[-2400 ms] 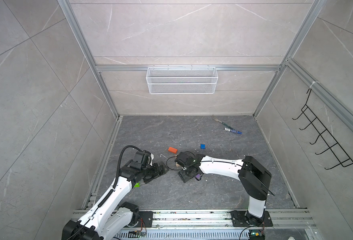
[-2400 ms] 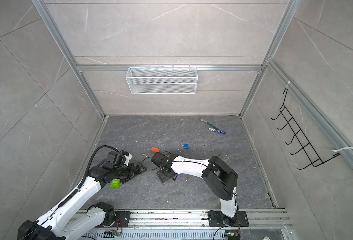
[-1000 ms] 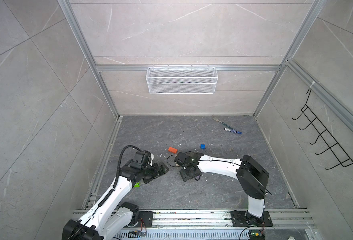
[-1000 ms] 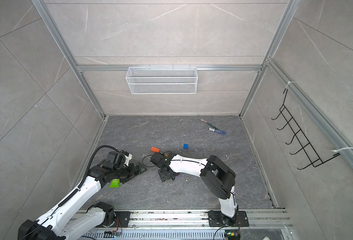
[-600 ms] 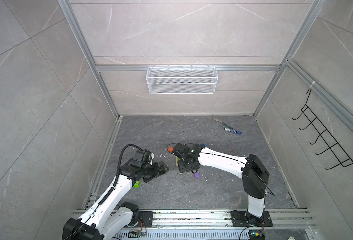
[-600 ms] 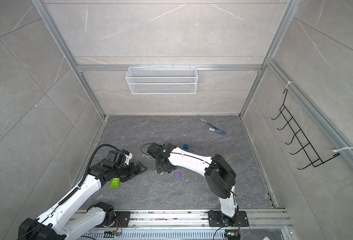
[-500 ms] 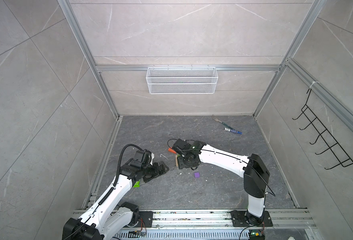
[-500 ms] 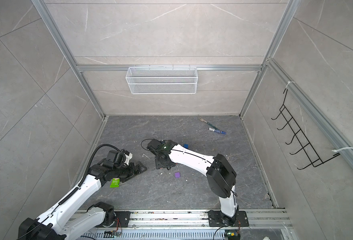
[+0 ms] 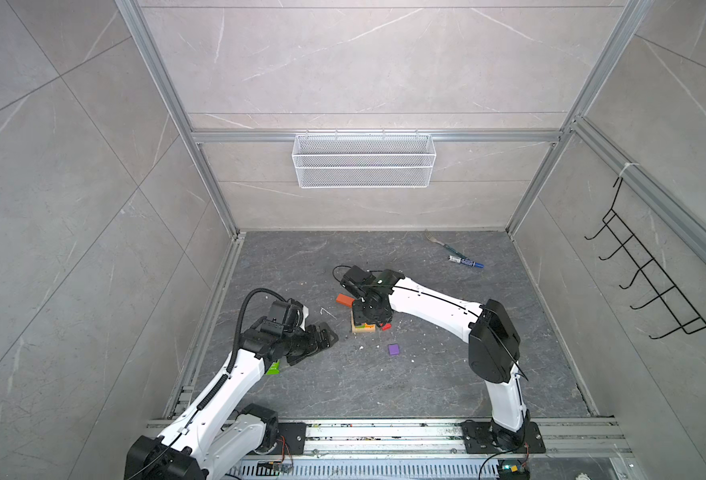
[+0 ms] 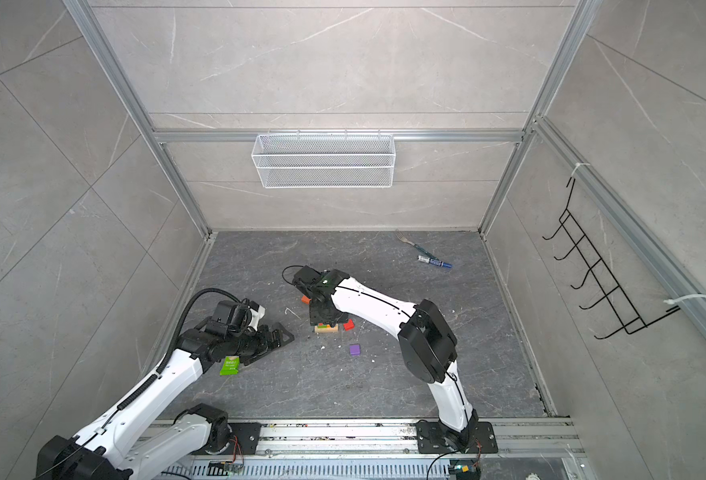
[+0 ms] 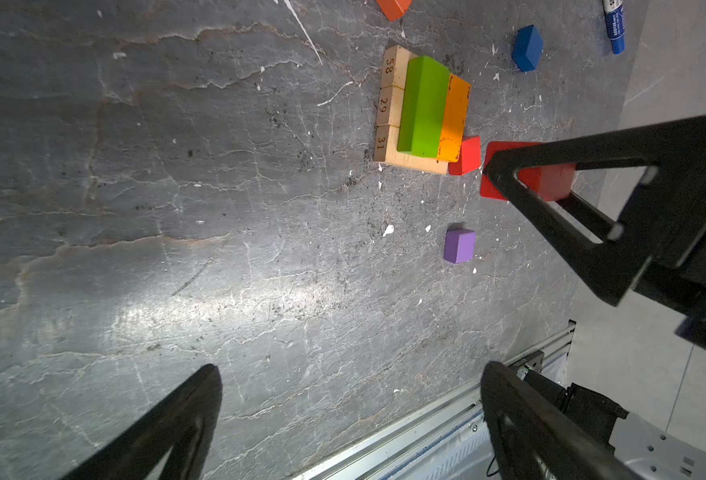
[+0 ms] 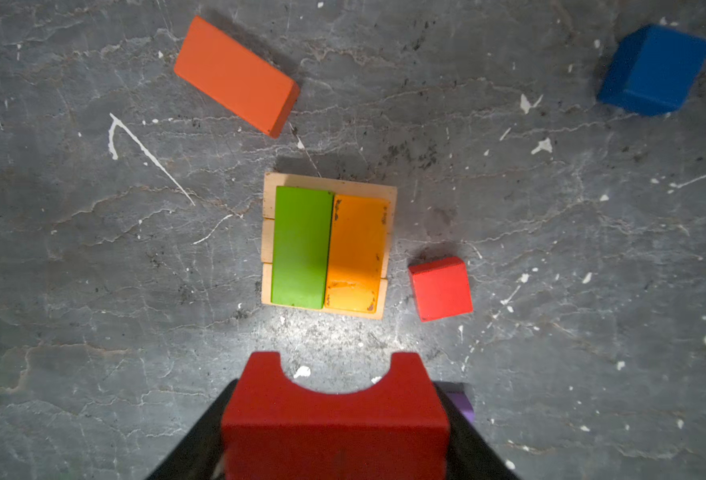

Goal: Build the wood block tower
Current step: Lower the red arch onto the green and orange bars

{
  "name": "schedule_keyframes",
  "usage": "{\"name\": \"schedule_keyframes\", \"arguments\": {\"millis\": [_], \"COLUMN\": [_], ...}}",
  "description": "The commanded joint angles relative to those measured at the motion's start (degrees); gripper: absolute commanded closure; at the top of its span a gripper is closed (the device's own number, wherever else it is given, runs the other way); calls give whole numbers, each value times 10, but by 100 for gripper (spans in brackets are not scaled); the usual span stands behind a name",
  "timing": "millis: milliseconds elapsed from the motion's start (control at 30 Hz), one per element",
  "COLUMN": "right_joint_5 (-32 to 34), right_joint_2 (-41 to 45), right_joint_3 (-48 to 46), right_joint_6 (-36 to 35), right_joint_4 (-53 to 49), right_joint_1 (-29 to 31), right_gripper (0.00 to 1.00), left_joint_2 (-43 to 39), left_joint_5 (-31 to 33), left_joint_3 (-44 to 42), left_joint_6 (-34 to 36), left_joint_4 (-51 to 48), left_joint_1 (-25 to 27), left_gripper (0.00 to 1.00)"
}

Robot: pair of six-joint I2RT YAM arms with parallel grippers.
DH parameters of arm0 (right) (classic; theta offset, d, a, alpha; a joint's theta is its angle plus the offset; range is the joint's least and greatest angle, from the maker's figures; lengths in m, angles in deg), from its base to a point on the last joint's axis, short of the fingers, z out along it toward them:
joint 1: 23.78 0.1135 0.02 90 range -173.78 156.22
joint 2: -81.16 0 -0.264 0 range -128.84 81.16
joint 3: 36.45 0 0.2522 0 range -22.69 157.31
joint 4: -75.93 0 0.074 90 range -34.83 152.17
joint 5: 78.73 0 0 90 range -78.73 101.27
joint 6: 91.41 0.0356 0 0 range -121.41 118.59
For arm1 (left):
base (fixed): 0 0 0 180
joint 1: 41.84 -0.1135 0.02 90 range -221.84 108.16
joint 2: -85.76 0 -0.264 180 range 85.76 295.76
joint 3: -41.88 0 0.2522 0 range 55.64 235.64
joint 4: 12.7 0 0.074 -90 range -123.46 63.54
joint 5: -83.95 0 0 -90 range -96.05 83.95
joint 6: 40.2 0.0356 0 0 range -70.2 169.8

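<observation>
Our left arm stretches low at the near left, left hand spread wide. Our right arm reaches left past the middle, wrist bent down, right hand clamped on the arch.

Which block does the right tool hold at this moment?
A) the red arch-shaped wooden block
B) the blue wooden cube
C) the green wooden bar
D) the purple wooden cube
A: in the right wrist view the red arch-shaped wooden block sits clamped between the two fingers of the right tool, clear of the floor.
</observation>
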Motion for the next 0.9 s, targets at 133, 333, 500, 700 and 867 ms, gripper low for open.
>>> {"name": "schedule_keyframes", "arguments": {"millis": [133,333,500,700,867], "right_joint_5": [16,14,10,8,8], "right_joint_2": [-35,-57,-67,-83,-97], "right_joint_3": [43,60,63,70,85], "right_joint_6": [12,12,10,12,14], "right_joint_4": [-18,-16,-7,-3,-7], "right_joint_1": [-7,-11,-14,-17,-17], "right_gripper": [81,81,79,79,79], "left_joint_2": [-8,-12,-13,-13,-13], "left_joint_5": [-18,-16,-17,-16,-16], "left_joint_3": [15,13,13,12,12], "left_joint_6": [14,13,13,13,12], "left_joint_4": [-7,-5,-5,-4,-6], "left_joint_1": [-3,-3,-3,-3,-3], "left_gripper": [1,1,1,1,1]}}
